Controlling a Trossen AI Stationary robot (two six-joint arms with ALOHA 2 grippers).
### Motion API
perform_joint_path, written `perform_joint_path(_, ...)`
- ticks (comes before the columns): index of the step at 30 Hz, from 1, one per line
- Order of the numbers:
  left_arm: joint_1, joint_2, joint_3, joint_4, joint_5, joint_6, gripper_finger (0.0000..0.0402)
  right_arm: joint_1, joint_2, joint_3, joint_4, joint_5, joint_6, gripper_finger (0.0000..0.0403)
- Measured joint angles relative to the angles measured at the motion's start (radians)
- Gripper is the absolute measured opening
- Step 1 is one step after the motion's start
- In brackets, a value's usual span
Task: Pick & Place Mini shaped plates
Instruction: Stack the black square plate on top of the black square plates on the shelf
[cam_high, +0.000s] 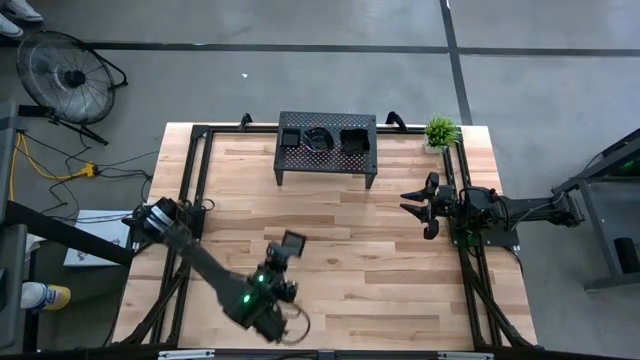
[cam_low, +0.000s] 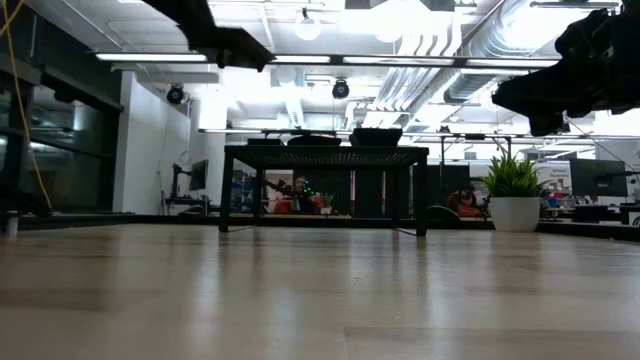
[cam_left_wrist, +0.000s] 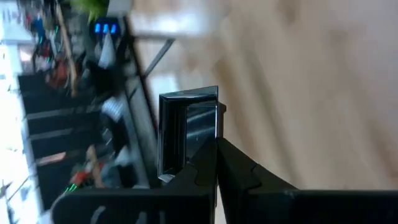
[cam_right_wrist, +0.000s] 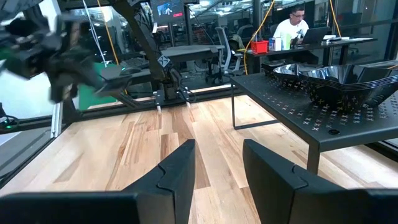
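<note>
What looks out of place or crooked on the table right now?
Nothing spilled or damaged. One square plate is off the rack, held edge-on in the left pincer above the table's front. The other plates sit on the rack. The right pincer waits open at the right edge.

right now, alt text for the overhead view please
Seen from above, the left gripper holds a small square black plate over a wooden table. At the far edge a black rack carries more plates; the right gripper waits open beside a potted plant.

Black perforated metal rack (cam_high: 327, 148) at far table edge; small green potted plant (cam_high: 440, 131) beside; round floor fan (cam_high: 66, 73) off-table.
</note>
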Motion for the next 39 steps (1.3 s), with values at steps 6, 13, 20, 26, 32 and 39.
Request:
perform_joint_path(6,0.125,-0.068,0.014,-0.147,-0.021,0.012,0.0000,0.000,0.000,0.000,0.000,0.000,0.000,0.0129)
perform_joint_path(13,0.257,-0.166,0.014,-0.157,-0.075,0.156,0.0000,0.000,0.000,0.000,0.000,0.000,0.000,0.0129)
perform_joint_path(20,0.395,-0.261,0.014,-0.149,-0.078,0.278,0.0000,0.000,0.000,0.000,0.000,0.000,0.000,0.0129)
perform_joint_path(26,0.541,-0.318,0.013,-0.013,0.014,0.461,0.0000,0.000,0.000,0.000,0.001,0.000,0.000,0.0129)
perform_joint_path(32,0.691,-0.323,0.012,0.197,0.222,0.722,0.0000,0.000,0.000,0.000,0.001,0.000,0.000,0.0129)
perform_joint_path(39,0.845,-0.343,0.012,0.350,0.372,0.868,0.0000,0.000,0.000,0.000,0.001,0.000,0.000,0.0129)
